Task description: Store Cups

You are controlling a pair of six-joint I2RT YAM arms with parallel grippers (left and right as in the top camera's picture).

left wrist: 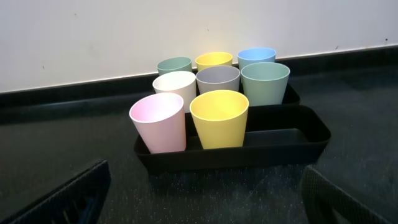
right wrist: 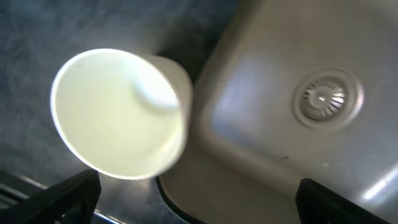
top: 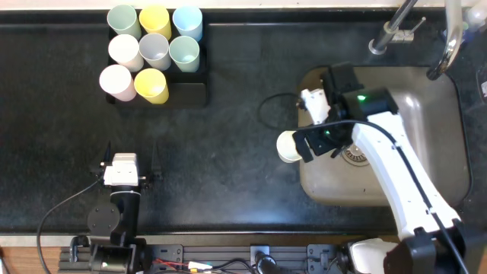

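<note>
Black countertop (top: pixel 228 190) lay under both my arms. In the top view, the steel sink (top: pixel 426 175) sat at 3 o'clock on it. The black tray (top: pixel 192 93) stood at 10 o'clock, near the back wall. It held eight upright cups (top: pixel 154 49) packed close together. A pink cup (left wrist: pixel 158 124) and a yellow cup (left wrist: pixel 219 118) were in the row nearest me, and the tray's slot at their 3 o'clock was bare.

My left gripper (left wrist: pixel 206 171) rested low over the counter at 7 o'clock, facing the tray. Its fingers were spread wide with nothing between them.

My right gripper (right wrist: pixel 199 182) hung at the sink's 9 o'clock rim, its fingers likewise apart. A pale cup (right wrist: pixel 118 112) was there standing upright, mouth toward my wrist camera, over the counter just beside the rim and well apart from the tray. I could not tell whether either finger touched it. The round drain (right wrist: pixel 322 99) showed in the basin floor.
</note>
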